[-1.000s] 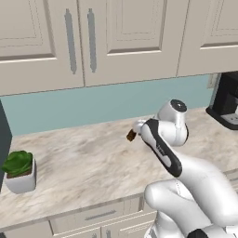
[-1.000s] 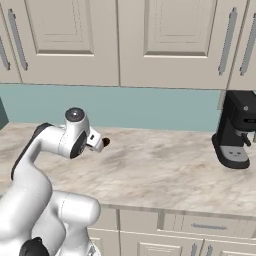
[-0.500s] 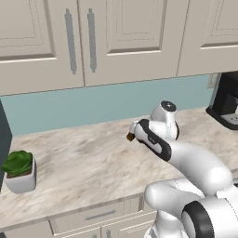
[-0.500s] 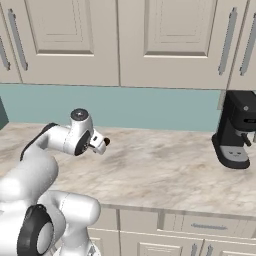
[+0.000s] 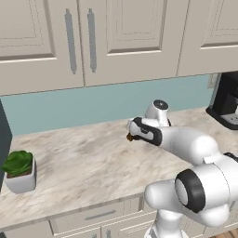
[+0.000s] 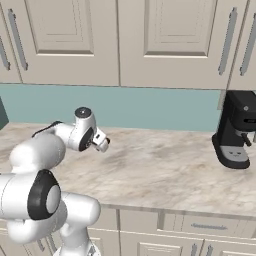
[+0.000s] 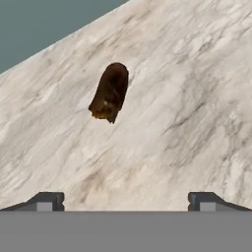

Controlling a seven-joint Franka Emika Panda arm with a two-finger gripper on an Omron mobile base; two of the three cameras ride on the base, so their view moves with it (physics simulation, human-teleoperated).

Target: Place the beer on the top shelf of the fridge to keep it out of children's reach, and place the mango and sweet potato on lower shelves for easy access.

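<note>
The sweet potato point(image 7: 109, 92), a stubby dark brown lump, lies on the marble counter point(image 7: 187, 98) close to the teal back wall. In the left base view the sweet potato point(image 5: 131, 137) peeks out just under my hand. My gripper point(image 7: 126, 202) is open, its two dark fingertips point(image 7: 47, 201) spread wide at the bottom of the hand view, short of the lump and not touching it. From the right base view the gripper point(image 6: 102, 143) points down at the counter. The beer, the mango and the fridge's shelves are out of view.
A small potted plant point(image 5: 18, 169) stands at the counter's left end beside a dark upright panel point(image 5: 3, 144). A black coffee machine point(image 6: 235, 132) stands at the right end. Beige cupboards point(image 5: 121, 37) hang above the counter.
The arm's elbow has swung up, while the hand has stayed at about the same spot over the counter by the sweet potato. The sweet potato has not moved and the jaws have stayed wide.
</note>
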